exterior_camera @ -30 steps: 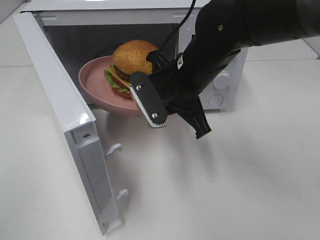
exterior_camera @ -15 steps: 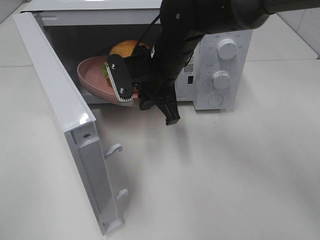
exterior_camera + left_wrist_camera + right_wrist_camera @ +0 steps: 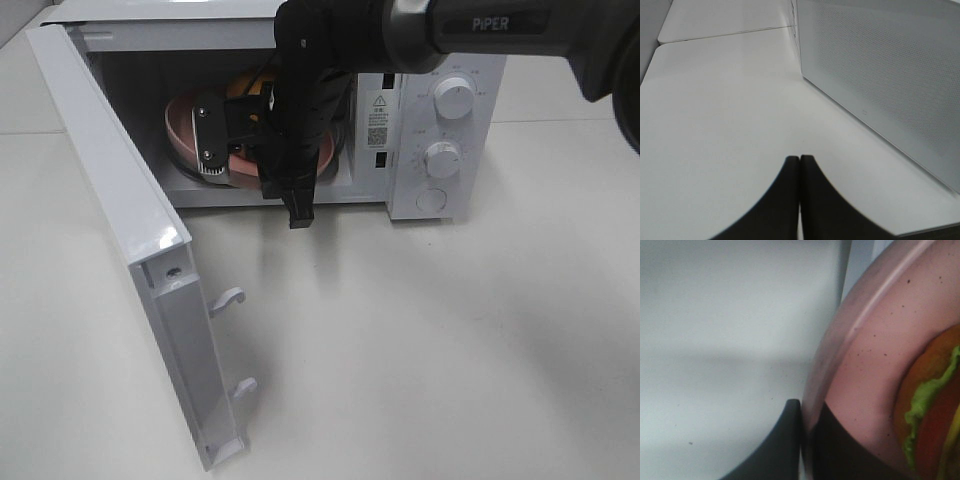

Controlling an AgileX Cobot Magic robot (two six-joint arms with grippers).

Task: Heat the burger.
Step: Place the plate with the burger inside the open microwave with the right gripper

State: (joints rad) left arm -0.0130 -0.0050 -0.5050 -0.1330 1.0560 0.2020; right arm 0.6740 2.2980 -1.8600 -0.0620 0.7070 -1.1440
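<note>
Burger (image 3: 935, 405), plate (image 3: 185, 125) deeper inside tabletop (image 3: 450, 350) microwave (image 3: 440, 110)

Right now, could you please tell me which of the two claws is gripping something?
The right claw, shut on the rim of the pink plate carrying the burger; the left claw is shut on nothing.

Pink plate (image 3: 875, 365) (dark-speckled), white microwave (image 3: 470, 150), burger (image 3: 935, 410) green, red and brown.
</note>
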